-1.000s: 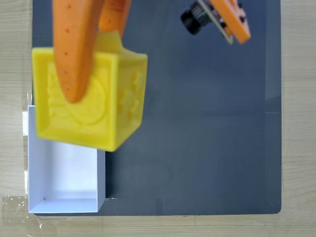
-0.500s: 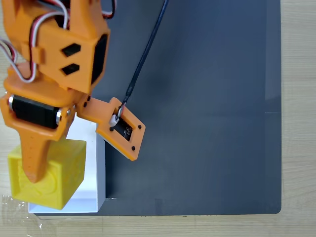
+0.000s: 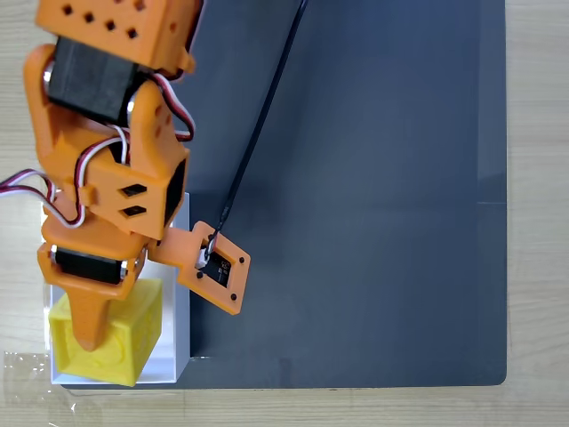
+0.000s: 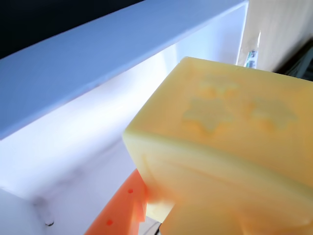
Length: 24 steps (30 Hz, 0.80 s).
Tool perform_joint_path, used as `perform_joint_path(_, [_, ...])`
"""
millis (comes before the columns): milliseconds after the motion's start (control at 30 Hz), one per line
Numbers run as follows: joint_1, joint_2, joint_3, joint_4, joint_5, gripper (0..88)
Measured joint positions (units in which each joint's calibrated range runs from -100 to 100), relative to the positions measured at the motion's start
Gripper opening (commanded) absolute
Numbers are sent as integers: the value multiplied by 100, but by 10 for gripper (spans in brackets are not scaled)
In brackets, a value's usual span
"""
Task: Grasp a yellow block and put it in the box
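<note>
The yellow block (image 3: 114, 336) was held over the white box (image 3: 180, 338), at the box's lower end in the fixed view, with its lower edge near the box's bottom wall. In the wrist view the block (image 4: 230, 147) filled the right side, star shapes pressed into one face, and the white box wall (image 4: 98, 88) rose just beside it. The orange gripper (image 3: 89, 329) reached down over the block, one finger (image 3: 87, 322) lying across its top; it still clenched the block. The box stood at the left edge of a dark mat (image 3: 356, 222) on a wooden table (image 3: 538, 213). A black cable (image 3: 262, 116) ran across the mat to the wrist camera (image 3: 213, 267).
</note>
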Motion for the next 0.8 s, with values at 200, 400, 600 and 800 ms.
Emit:
perform_joint_path(200, [0, 51, -9, 0, 116, 366])
perform_joint_path(400, [0, 42, -18, 424, 122, 453])
perform_joint_path(600, [0, 42, -136, 519, 122, 452])
perform_joint_path(800, [0, 25, -136, 519, 111, 449])
